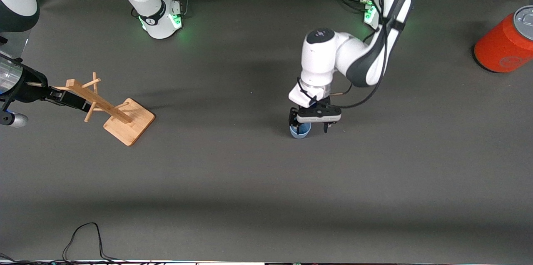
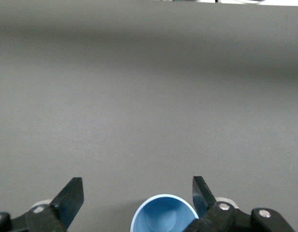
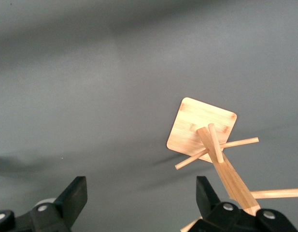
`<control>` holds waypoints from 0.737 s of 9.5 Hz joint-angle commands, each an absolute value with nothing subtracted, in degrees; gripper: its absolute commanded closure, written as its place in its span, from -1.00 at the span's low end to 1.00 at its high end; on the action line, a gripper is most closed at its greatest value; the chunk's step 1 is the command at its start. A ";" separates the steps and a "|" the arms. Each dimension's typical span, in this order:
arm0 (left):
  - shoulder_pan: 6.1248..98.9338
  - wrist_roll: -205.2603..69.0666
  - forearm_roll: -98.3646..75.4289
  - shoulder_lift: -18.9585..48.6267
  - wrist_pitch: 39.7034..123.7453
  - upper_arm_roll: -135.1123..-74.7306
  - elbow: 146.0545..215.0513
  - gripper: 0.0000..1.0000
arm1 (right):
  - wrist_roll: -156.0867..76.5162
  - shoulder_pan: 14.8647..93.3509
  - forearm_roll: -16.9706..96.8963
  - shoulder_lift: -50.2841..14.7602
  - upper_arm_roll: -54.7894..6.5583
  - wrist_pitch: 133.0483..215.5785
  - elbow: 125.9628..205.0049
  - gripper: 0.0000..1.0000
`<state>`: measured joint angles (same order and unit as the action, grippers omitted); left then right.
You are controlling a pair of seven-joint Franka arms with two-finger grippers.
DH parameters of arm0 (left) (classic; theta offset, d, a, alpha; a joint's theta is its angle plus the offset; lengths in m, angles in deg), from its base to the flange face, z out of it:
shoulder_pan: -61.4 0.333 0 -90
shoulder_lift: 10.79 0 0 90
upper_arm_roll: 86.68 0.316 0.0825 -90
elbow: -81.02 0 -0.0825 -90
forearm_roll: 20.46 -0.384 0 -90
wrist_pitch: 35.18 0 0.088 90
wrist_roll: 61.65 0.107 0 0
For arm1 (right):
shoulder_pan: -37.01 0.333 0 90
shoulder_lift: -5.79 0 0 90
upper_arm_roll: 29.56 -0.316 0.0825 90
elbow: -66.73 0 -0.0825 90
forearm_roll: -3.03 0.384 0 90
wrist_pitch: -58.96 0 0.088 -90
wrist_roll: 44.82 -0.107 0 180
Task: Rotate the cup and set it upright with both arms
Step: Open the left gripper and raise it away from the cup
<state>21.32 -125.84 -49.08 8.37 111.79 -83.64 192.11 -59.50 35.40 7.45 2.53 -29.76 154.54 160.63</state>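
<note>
The small light-blue cup (image 1: 300, 131) stands on the grey table mat near the middle, its open mouth facing up. In the left wrist view the cup (image 2: 163, 216) shows its blue inside and sits partly behind one finger (image 2: 203, 192). My left gripper (image 1: 310, 128) is well above the cup and open, with the cup below its fingers (image 2: 137, 194). My right gripper (image 1: 77, 100) is open and empty at the right arm's end of the table, beside the top of the wooden rack (image 1: 112, 108). It holds nothing (image 3: 141, 195).
The wooden rack's post and pegs (image 3: 221, 159) pass close by one right finger, above its square base (image 3: 202, 128). A large orange-red can (image 1: 506, 44) with a silver top lies at the left arm's end. A black cable (image 1: 83, 236) lies near the front edge.
</note>
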 commanded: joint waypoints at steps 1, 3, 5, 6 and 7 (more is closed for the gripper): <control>21.68 -107.46 -32.43 6.36 96.66 -83.70 182.41 -1.00 | -60.46 35.52 8.21 2.27 -29.56 153.61 159.54 -1.00; 27.96 -93.26 -27.32 4.87 79.53 -82.64 172.65 -1.00 | -60.46 35.52 8.13 2.36 -29.56 153.53 159.62 -1.00; 35.70 -82.87 -24.34 -1.69 69.10 -82.47 172.06 -1.00 | -59.85 35.52 7.95 2.45 -29.48 153.00 159.63 -1.00; 38.00 -82.31 -24.07 -4.78 65.06 -82.46 173.20 -1.00 | -60.28 35.52 7.95 2.62 -29.56 152.83 159.63 -1.00; 42.03 -81.78 -24.06 -7.25 63.45 -82.55 174.78 -1.00 | -60.11 35.52 7.78 2.71 -29.56 152.82 159.45 -1.00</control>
<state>38.51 -83.43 -25.19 -2.97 65.39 -81.84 171.45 -59.50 35.43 7.45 2.51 -29.74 154.11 160.40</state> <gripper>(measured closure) 0.000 0.000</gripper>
